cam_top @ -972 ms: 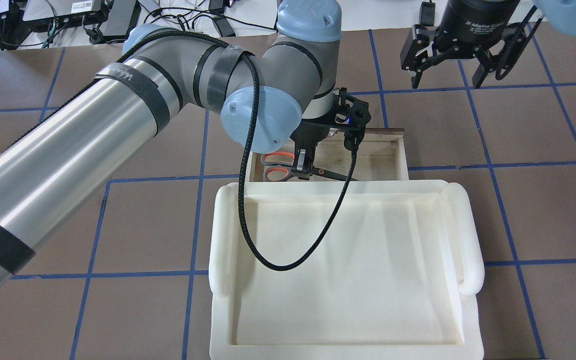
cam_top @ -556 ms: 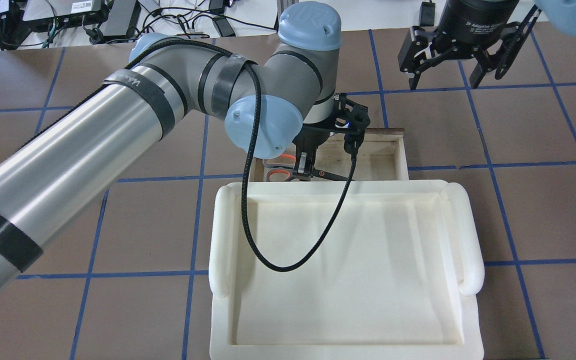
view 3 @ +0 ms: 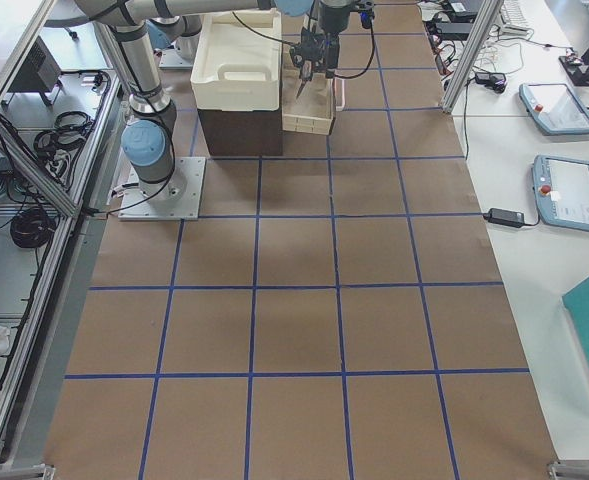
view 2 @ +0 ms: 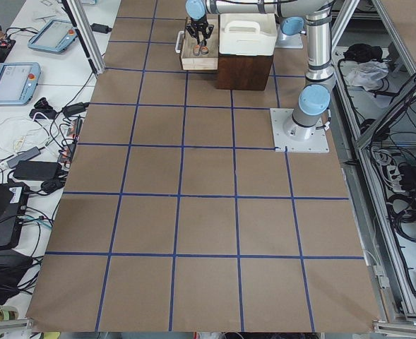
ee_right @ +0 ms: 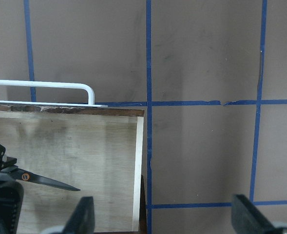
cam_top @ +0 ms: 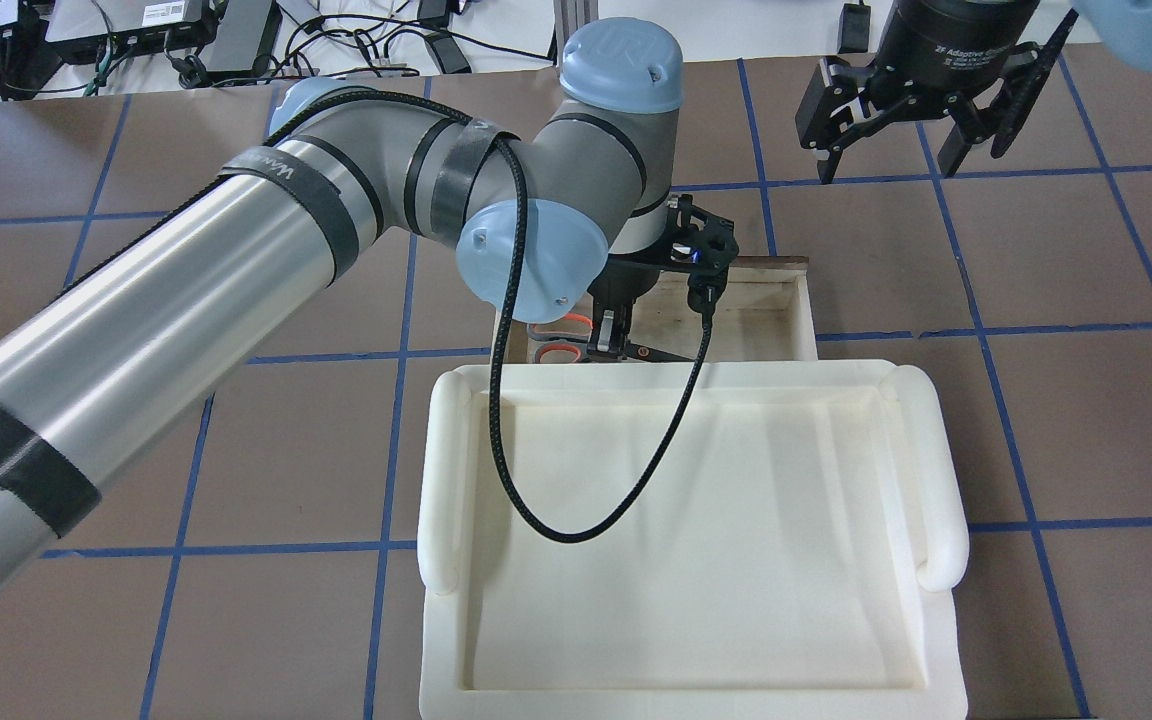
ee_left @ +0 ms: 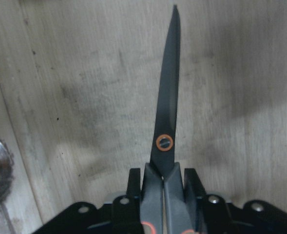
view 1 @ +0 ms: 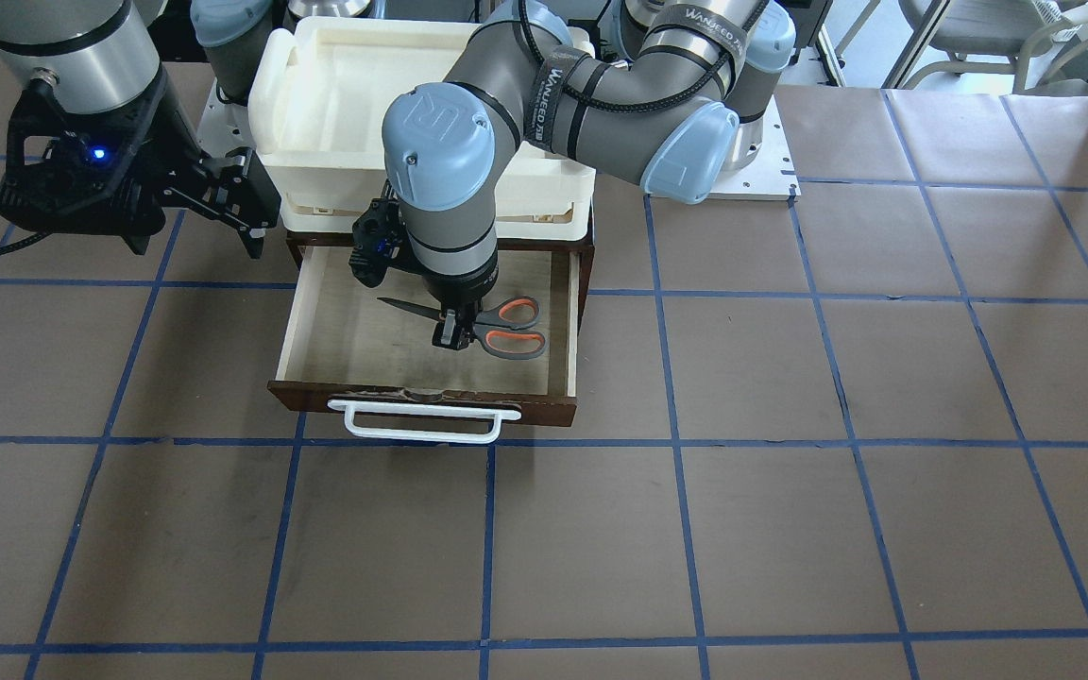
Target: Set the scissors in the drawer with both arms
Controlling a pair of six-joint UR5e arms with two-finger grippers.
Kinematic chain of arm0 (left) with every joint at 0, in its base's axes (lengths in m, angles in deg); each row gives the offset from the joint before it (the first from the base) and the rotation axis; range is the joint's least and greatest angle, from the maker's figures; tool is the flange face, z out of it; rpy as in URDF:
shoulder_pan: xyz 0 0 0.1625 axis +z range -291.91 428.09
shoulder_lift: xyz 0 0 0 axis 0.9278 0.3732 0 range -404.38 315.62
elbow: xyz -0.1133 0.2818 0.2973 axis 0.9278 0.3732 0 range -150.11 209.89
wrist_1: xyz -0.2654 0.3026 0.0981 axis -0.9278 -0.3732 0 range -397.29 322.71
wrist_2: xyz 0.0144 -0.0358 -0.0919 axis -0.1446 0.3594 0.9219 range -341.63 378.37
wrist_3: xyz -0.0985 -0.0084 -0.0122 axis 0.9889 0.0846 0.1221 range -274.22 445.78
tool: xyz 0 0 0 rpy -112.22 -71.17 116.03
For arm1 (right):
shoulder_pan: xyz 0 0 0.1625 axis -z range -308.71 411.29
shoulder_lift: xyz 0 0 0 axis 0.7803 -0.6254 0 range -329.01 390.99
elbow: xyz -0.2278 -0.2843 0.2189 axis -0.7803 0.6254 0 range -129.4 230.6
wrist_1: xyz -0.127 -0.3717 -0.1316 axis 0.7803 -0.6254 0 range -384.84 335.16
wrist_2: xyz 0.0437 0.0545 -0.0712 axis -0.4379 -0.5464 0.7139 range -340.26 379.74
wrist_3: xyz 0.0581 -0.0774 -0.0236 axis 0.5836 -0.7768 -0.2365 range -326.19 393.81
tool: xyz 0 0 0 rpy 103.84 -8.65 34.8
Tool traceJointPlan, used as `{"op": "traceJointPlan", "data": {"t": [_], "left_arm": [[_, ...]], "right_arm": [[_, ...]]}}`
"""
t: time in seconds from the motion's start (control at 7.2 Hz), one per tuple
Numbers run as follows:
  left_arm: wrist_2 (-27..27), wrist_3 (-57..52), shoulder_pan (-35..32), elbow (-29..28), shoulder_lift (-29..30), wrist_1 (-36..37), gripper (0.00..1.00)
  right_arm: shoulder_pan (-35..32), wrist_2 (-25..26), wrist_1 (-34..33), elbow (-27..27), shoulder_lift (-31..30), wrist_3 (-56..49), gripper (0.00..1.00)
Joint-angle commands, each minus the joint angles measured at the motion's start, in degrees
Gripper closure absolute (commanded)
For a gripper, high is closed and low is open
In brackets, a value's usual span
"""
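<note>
Grey-handled scissors (ee_left: pixel 163 122) hang low inside the drawer (view 1: pixel 291 326), in its left half, clamped near the pivot by the left gripper (view 1: pixel 453 336). Set them flat on the drawer's floor before you release. The right gripper (cam_top: pixel 886 165) hovers spread wide beside the drawer's right wall.

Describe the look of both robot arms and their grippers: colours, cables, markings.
Both arms are polished silver tubes with rounded light-blue joint caps. The left arm has matte grey joints and black straps with white lettering, holding a black braided cable. The left gripper and right gripper are black two-finger units; the right's round body bears white print.
</note>
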Motion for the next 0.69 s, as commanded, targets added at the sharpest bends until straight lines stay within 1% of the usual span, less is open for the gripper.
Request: {"op": "traceJointPlan", "data": {"t": [0.0, 0.42, 0.56], "left_arm": [[0.0, -0.1, -0.1, 0.1, 0.4, 0.1, 1.00], [0.0, 0.2, -0.1, 1.3, 1.0, 1.4, 1.00], [0.0, 0.2, -0.1, 1.5, 1.0, 1.4, 1.00]], "right_arm": [[0.0, -0.1, -0.2, 0.0, 0.0, 0.0, 0.00], [0.0, -0.1, -0.4, 0.0, 0.1, 0.1, 0.00], [0.1, 0.7, -0.3, 0.0, 0.1, 0.0, 0.00]]}}
